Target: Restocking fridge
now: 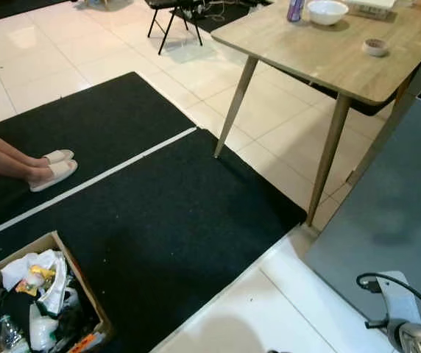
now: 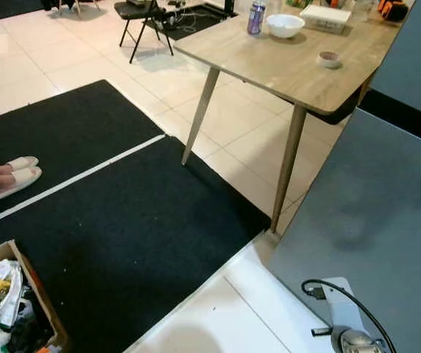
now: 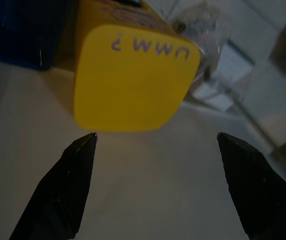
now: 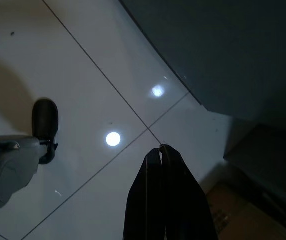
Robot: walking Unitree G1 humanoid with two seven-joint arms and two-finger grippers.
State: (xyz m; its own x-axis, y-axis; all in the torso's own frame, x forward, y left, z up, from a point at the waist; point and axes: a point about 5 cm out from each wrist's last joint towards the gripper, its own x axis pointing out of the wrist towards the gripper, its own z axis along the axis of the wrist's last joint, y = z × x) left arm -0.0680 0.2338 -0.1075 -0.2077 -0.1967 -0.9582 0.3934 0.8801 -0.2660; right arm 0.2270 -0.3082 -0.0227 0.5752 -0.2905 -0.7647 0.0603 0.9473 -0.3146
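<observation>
In the left wrist view a yellow carton with the letters "UMM?" on its end lies on a white surface. My left gripper is open, its two black fingertips just short of the carton and spread no wider than it, not touching it. A dark blue pack lies against the carton, and something in clear wrap is behind it. The right gripper hangs shut with nothing in it, pointing at white floor tiles next to the grey fridge panel. The right wrist is low at the right.
A cardboard box of mixed groceries stands on the black mat at the lower left. A wooden table with a bowl and a can stands ahead. A person's slippered feet rest on the mat at left.
</observation>
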